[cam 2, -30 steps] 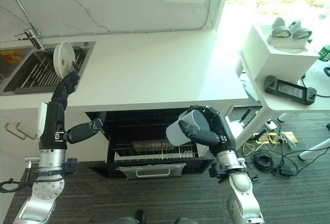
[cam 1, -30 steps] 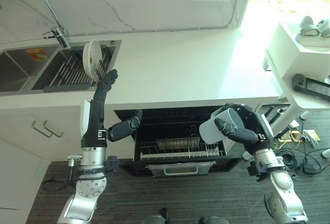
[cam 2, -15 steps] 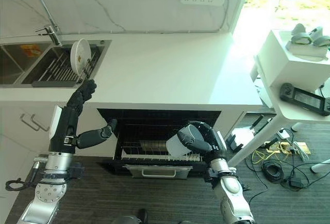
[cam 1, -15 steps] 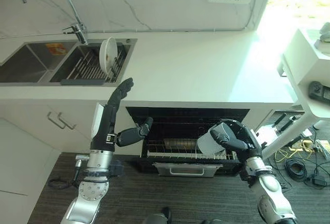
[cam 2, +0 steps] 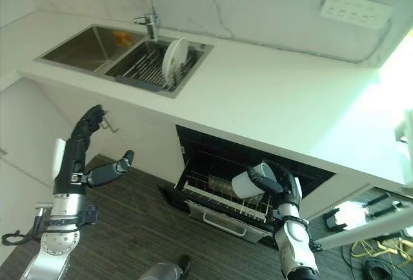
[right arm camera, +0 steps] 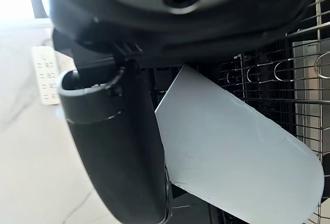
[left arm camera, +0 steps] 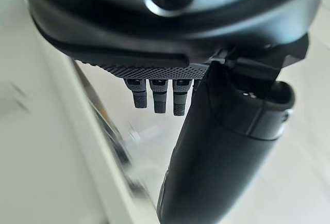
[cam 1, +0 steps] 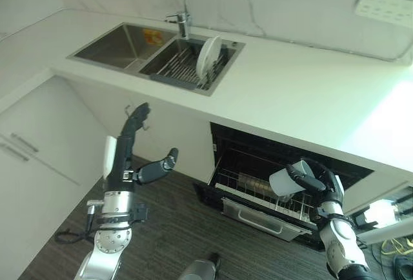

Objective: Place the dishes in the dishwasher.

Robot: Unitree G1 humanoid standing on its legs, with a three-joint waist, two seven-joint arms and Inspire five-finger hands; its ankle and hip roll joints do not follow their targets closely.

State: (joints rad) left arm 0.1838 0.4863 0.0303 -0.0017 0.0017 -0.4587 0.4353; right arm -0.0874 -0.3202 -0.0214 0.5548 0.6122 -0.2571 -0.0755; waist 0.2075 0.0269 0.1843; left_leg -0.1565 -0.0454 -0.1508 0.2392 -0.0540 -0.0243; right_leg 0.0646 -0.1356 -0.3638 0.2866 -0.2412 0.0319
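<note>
Your left hand (cam 1: 132,139) hangs at 8 o'clock, fingers straight and empty, before the cabinet door (cam 1: 39,157). A white plate (cam 1: 208,56) stands in the sink rack (cam 1: 187,67) at 12. At 4, your right hand (cam 1: 317,182) grips a grey cup (cam 1: 287,180) over the dishwasher rack (cam 1: 258,196).

L hand (cam 1: 132,141) raised, fingers straight; R hand (cam 1: 321,183) low, fingers curled in grasp.

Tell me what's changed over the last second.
The right robot hand has carried the cup down from in front of the counter edge to just above the dishwasher rack, still gripping it. The camera has swung too. The left robot hand stays open and empty, and the plate still stands in the sink rack.
</note>
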